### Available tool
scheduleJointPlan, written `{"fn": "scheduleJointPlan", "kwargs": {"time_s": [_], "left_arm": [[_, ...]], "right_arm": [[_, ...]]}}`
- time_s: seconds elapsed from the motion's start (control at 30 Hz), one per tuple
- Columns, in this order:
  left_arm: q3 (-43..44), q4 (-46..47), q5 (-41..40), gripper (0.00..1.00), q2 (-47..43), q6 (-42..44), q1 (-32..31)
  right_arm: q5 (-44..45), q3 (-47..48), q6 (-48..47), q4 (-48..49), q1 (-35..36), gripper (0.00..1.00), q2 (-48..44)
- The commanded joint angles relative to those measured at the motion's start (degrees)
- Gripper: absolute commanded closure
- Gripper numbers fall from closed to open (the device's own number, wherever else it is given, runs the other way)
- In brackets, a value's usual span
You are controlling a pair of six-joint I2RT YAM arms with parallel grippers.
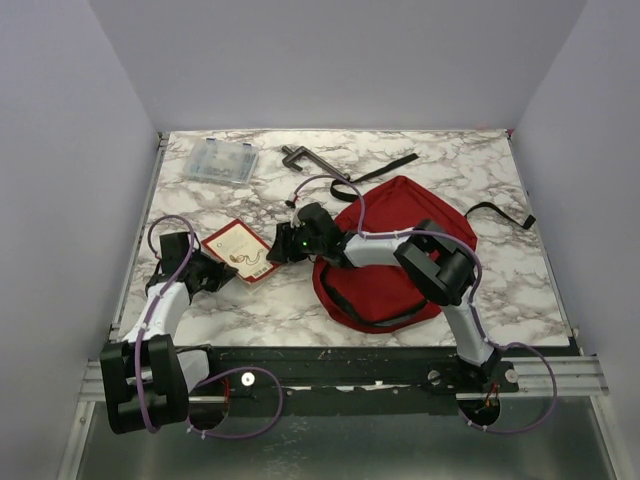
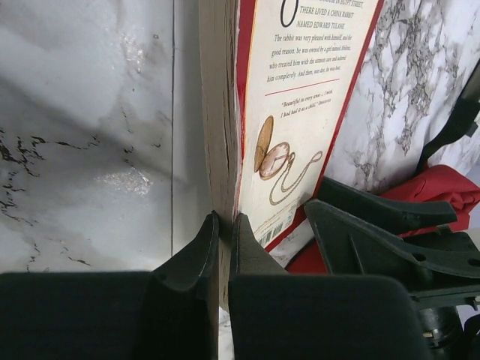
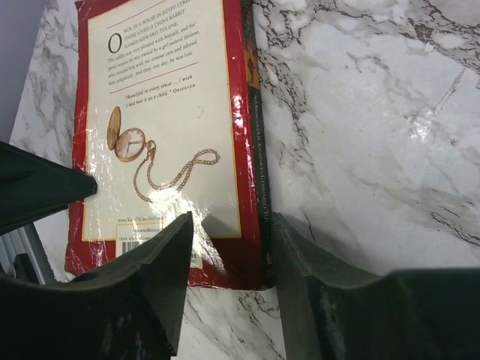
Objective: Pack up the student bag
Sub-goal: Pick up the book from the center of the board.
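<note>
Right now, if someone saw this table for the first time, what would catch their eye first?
The big red student bag lying on the right of the marble table, with the right arm stretched across it. Next, the red-covered book to its left, set between both arms: the left gripper is shut on its page edge, and the right gripper stands open astride its spine corner.

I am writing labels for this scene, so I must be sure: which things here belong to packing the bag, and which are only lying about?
Belong to the job: student bag; book, its page edge gripped by the left gripper, jaws shut; right gripper, jaws open at the book's spine.
Lying about: clear plastic box; black clamp, both at the far side, untouched.
</note>
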Motion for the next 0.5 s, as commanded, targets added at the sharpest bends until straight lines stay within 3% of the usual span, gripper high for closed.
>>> {"fn": "scheduleJointPlan", "kwargs": {"time_s": [0.0, 0.2, 0.47], "left_arm": [[2.7, -1.1, 3.7, 1.00, -1.4, 2.5, -0.3], [3.1, -3.3, 4.6, 1.00, -2.0, 4.0, -0.3], [5.2, -7.6, 4.7, 1.00, -4.1, 5.6, -0.3]], "right_arm": [[-2.2, -0.7, -6.5, -5.2, 1.4, 0.45, -2.7], [2.8, -0.8, -19.6, -9.7, 2.8, 0.25, -8.2], [16.0, -5.3, -40.8, -5.0, 14.3, 0.11, -12.9]]}}
